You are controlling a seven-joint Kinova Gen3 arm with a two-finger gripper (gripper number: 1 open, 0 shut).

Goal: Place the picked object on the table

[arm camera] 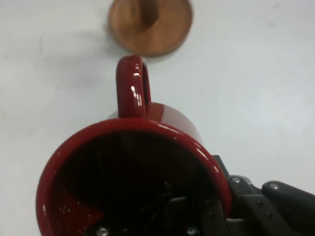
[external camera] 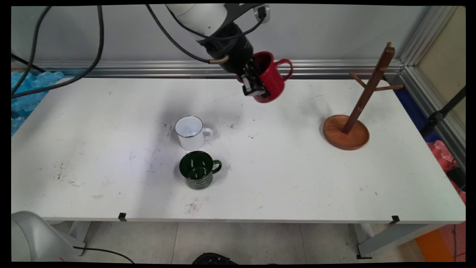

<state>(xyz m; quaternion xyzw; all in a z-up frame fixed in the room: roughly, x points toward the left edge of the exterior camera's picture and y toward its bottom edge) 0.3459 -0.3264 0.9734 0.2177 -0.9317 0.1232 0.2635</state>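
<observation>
Table (external camera: 297,178): a white top, scuffed with dark marks, is seen whole only in the main view; in the hand view only a bare patch of it (arm camera: 266,73) is shown.
Mug tree (external camera: 355,111): a wooden stand with a round base and a leaning post with pegs is seen at the table's right in the main view; in the hand view only its round base (arm camera: 150,22) and the foot of its post are shown, blurred, beyond the held mug's handle.
Red mug (external camera: 270,79): it is held in the air above the table's far side, tilted, with its handle turned toward the mug tree. Its dark inside and its handle (arm camera: 132,91) are shown close up only in the hand view.
Gripper (external camera: 256,83): it is clamped on the red mug's rim, one finger inside the mug and the other outside its wall; the same grip (arm camera: 216,206) is seen at the hand view's bottom edge.
White mug (external camera: 191,132): it stands upright near the table's middle, shown in the main view alone.
Green mug (external camera: 198,169): it stands upright just in front of the white mug, apart from it, shown in the main view alone.
</observation>
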